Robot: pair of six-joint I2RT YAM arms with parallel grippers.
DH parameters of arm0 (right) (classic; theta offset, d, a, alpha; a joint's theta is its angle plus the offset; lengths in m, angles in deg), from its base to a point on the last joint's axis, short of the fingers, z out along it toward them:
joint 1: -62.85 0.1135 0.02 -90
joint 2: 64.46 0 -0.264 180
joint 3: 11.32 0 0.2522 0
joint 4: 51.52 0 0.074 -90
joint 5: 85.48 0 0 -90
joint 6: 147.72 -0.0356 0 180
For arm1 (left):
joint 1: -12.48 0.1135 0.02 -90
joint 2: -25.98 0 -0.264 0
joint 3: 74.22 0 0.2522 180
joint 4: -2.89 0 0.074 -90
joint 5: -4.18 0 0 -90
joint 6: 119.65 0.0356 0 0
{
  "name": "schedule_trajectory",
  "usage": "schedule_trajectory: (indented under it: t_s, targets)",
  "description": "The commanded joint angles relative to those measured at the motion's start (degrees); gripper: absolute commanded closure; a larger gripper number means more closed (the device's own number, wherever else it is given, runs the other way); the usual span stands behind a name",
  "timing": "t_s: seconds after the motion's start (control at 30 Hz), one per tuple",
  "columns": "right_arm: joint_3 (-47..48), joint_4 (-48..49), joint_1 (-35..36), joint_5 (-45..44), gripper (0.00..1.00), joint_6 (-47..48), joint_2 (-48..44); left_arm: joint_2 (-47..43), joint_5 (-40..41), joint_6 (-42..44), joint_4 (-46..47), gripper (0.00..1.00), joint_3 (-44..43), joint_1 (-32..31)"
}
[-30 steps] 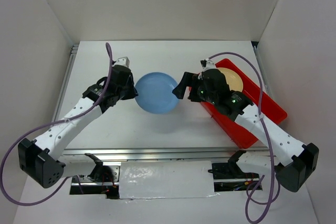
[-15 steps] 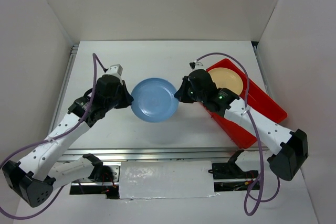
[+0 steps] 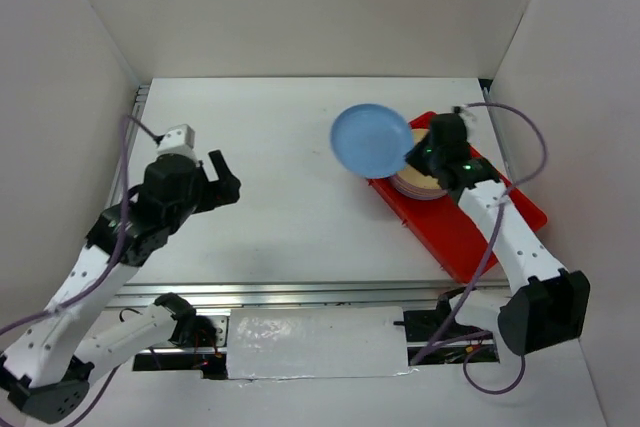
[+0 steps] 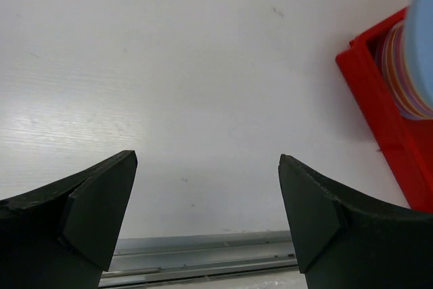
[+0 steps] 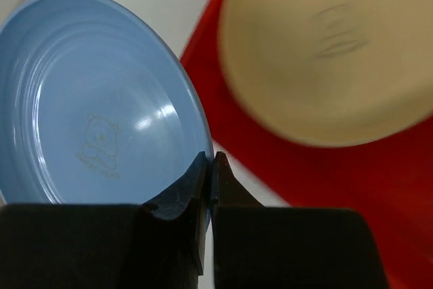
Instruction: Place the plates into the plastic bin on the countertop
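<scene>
The right arm's fingers (image 5: 183,201) are pinched shut on the rim of a round, shallow, pale blue plastic plate (image 3: 372,139), one finger on each face. The plate is held tilted in the air at the far left corner of the bright red rectangular plastic bin (image 3: 480,222), beside a stack of pastel plates (image 4: 399,72) topped by a cream one (image 5: 325,52). A small embossed bear (image 5: 98,143) marks the blue plate's centre; the lettering under it is too small to read. The right arm stretches forward over the bin. The left arm's fingers (image 4: 95,208) are spread wide, holding nothing, above the white tabletop (image 3: 290,127), with that arm bent at the elbow.
</scene>
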Motion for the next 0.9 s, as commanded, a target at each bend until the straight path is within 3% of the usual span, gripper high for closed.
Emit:
schedule_trajectory:
  t_s: [0.0,0.07,0.2,0.4,0.47,0.5,0.53,0.57,0.73,0.87]
  targets:
    - [-4.09,1.98,-14.36,-1.04,1.00,-2.37,-6.10,-6.65,7.54,4.01,-6.62,0.01,-1.48,0.11]
    - [-5.77,3.04,-24.43,2.48,1.00,-2.28,-4.88,-8.59,7.37,7.43,-7.42,0.01,-0.77,0.20]
    - [-4.90,5.24,-32.22,7.75,1.00,-1.84,-0.22,-11.40,7.55,9.73,-7.78,0.01,2.65,0.29]
    - [-0.51,4.36,-34.08,7.49,0.95,-2.01,6.02,-13.43,5.09,10.35,-5.32,0.01,5.03,0.29]
    - [0.73,3.49,-33.82,8.10,0.81,-1.75,6.73,-13.00,4.91,10.35,-5.58,0.01,5.12,0.29]
    - [2.04,2.96,-33.73,8.20,0.32,-1.58,6.90,-12.99,4.56,10.43,-5.49,0.01,5.30,0.29]
    - [2.92,2.00,-32.86,7.68,0.05,-1.75,6.65,-13.17,4.47,10.43,-5.23,0.01,5.38,0.29]
    - [3.63,-0.62,-32.33,5.67,0.00,-1.66,5.95,-13.34,4.47,10.43,-5.05,0.01,5.56,0.29]
    - [4.51,-4.69,-29.60,1.87,0.00,0.44,-8.45,-13.43,5.34,10.26,-5.49,0.01,4.86,0.29]
    - [7.05,-13.46,-24.97,3.98,0.00,9.05,-18.21,-9.84,9.20,9.03,-9.26,0.01,-1.44,0.37]
